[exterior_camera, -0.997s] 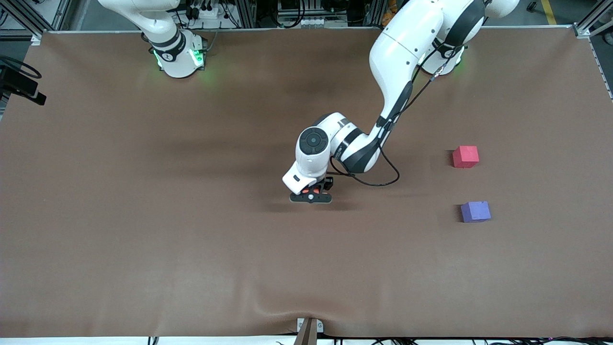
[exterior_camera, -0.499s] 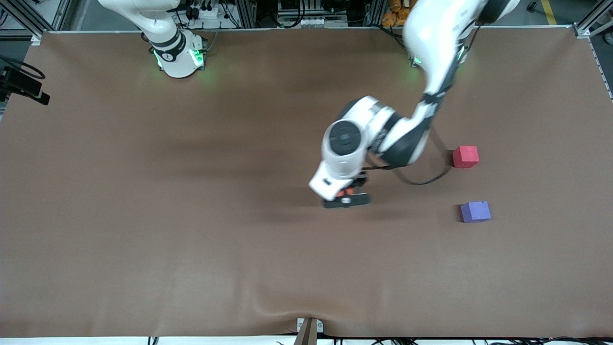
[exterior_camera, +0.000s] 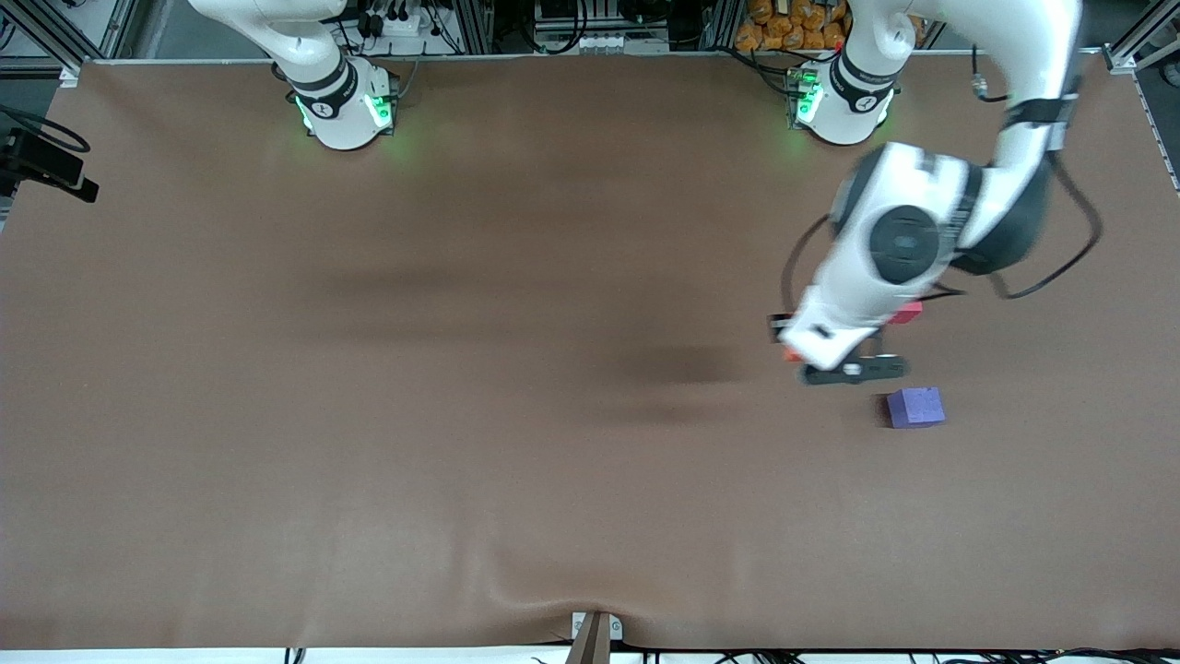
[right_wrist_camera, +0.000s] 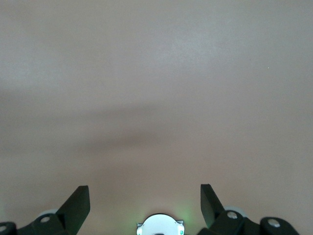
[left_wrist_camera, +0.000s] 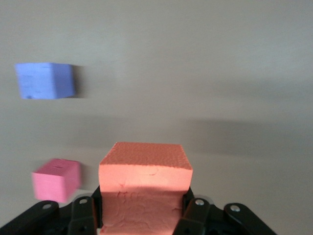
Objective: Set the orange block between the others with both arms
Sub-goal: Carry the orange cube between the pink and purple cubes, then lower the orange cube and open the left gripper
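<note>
Brown tabletop (exterior_camera: 369, 415) fills the front view, bare but for two foam cubes at the right of the frame. Within the past second the left arm has swung from the frame's centre to the right, carrying the orange block (left_wrist_camera: 145, 188) pinched firmly in the left gripper (exterior_camera: 843, 369). That gripper now hangs short of the gap between the pinkish-red cube (exterior_camera: 911, 312), mostly hidden under the wrist, and the blue-purple cube (exterior_camera: 915, 407) lying lower in the frame. From the left wrist view the two cubes sit at the left of the picture, the blue-purple one upper left, the pinkish-red one lower left, so the block appears to be just short of the line between them. Transport looks nearly done; lowering and release remain. At upper left the right arm waits, its right gripper (right_wrist_camera: 145, 205) spread wide and holding nothing. No brand, label or writing can be read in any view.
</note>
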Tool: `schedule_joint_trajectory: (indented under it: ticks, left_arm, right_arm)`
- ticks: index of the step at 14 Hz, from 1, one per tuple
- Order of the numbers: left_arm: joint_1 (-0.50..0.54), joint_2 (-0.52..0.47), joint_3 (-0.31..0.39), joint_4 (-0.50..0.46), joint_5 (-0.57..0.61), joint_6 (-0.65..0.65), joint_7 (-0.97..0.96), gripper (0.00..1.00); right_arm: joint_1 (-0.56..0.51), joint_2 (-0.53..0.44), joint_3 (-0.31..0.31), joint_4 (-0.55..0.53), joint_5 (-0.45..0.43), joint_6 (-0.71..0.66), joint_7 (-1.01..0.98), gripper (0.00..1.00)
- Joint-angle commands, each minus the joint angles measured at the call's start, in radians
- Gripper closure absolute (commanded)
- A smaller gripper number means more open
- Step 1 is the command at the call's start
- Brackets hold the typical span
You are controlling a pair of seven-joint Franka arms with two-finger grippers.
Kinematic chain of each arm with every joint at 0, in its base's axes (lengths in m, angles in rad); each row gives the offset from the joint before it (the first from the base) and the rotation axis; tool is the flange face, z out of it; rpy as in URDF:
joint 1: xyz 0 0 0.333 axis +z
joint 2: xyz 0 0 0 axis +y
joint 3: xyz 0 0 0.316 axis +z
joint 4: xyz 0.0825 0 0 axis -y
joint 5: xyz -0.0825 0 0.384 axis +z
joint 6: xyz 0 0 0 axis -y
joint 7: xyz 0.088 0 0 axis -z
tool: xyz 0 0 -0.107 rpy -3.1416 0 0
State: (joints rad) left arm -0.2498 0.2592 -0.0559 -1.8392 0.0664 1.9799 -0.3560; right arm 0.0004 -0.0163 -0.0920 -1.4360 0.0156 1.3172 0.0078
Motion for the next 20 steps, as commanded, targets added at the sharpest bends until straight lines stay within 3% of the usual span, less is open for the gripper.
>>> schedule_joint_trajectory:
  ticks: [1, 5, 10, 20]
  left_arm:
    - [0.095, -0.074, -0.012, -0.202, 0.007, 0.150, 0.118, 0.83]
    - [0.279, -0.029, -0.012, -0.314, 0.024, 0.396, 0.339, 0.83]
    - [0.346, -0.005, -0.010, -0.414, 0.029, 0.542, 0.377, 0.81]
    - [0.368, 0.066, -0.010, -0.457, 0.030, 0.671, 0.382, 0.77]
  right_arm:
    - [0.001, -0.001, 0.000, -0.006, -0.011, 0.005, 0.001, 0.00]
    - [0.000, 0.001, 0.000, -0.007, -0.012, 0.022, 0.000, 0.00]
    - [0.003, -0.001, 0.000, -0.021, -0.012, 0.056, 0.000, 0.00]
    - [0.001, 0.001, 0.000, -0.035, -0.014, 0.091, 0.001, 0.00]
